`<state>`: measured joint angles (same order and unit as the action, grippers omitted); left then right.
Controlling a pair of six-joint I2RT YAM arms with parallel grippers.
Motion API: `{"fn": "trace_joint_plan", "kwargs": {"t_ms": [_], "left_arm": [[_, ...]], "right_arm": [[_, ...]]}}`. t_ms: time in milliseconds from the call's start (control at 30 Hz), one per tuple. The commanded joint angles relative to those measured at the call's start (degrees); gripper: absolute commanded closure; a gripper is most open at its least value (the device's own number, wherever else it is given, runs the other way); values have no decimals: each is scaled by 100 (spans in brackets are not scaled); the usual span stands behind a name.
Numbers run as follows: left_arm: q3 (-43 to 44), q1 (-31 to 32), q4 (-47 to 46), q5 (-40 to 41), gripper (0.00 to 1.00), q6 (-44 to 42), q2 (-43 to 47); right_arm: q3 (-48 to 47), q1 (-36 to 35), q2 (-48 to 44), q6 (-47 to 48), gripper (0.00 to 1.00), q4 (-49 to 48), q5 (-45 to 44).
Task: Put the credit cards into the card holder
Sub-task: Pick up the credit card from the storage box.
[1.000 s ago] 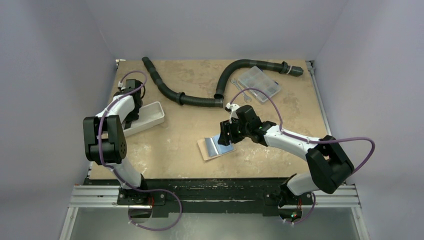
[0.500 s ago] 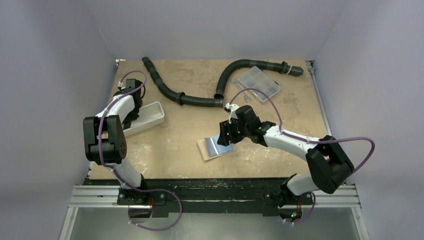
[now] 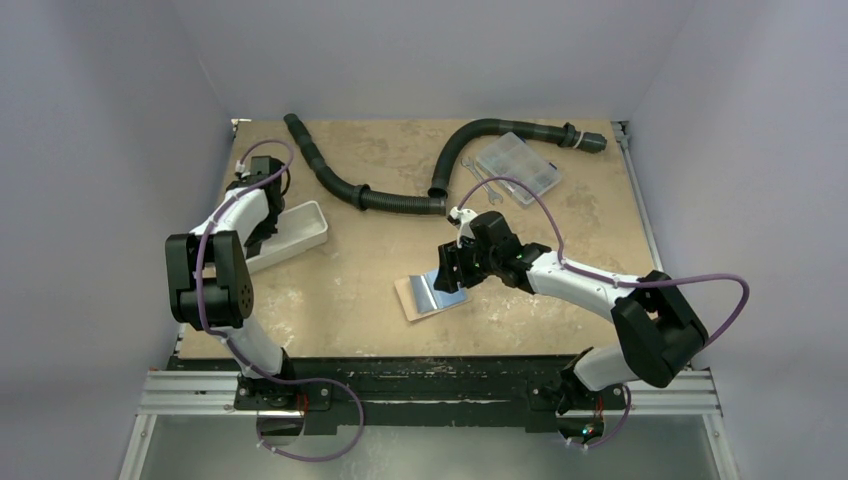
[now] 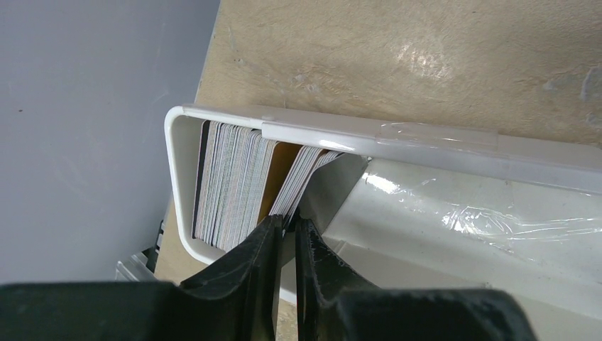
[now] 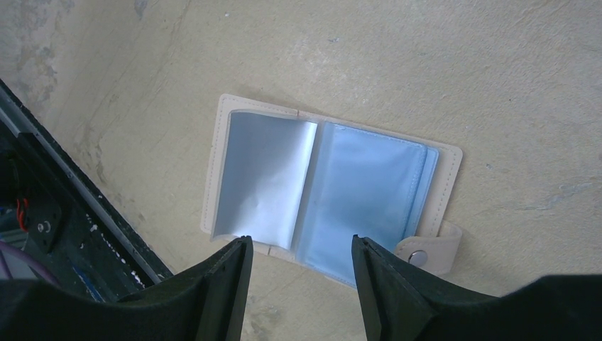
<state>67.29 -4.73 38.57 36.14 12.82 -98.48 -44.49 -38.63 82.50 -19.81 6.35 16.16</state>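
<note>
The card holder (image 3: 430, 293) lies open on the table, tan outside and pale blue inside; in the right wrist view (image 5: 376, 199) its snap tab is at the right. My right gripper (image 3: 450, 272) hovers just over it, open and empty (image 5: 299, 241). The credit cards (image 4: 231, 177) stand on edge in a stack at the end of the white tray (image 4: 426, 138). A few cards (image 4: 305, 174) lean apart from the stack. My left gripper (image 4: 285, 224) reaches into the tray (image 3: 305, 225), its jaws closing at the edge of the leaning cards. In the top view the left gripper (image 3: 257, 238) hides the cards.
A black corrugated hose (image 3: 390, 198) curves across the back of the table. A clear compartment box (image 3: 518, 167) sits at the back right, small wrenches (image 3: 482, 188) beside it. The grey wall (image 4: 92, 106) is close to the tray's left end.
</note>
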Motion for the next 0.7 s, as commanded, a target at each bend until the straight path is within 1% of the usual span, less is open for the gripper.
{"fn": "trace_joint_plan", "kwargs": {"t_ms": [0, 200, 333, 667], "left_arm": [[266, -42, 45, 248, 87, 0, 257], [434, -38, 267, 60, 92, 45, 258], [559, -37, 461, -118, 100, 87, 148], [901, -24, 785, -518, 100, 55, 104]], "right_arm": [[63, -39, -132, 109, 39, -160, 120], [54, -56, -124, 109, 39, -160, 124], [63, -59, -129, 109, 38, -160, 124], [63, -62, -119, 109, 38, -174, 133]]}}
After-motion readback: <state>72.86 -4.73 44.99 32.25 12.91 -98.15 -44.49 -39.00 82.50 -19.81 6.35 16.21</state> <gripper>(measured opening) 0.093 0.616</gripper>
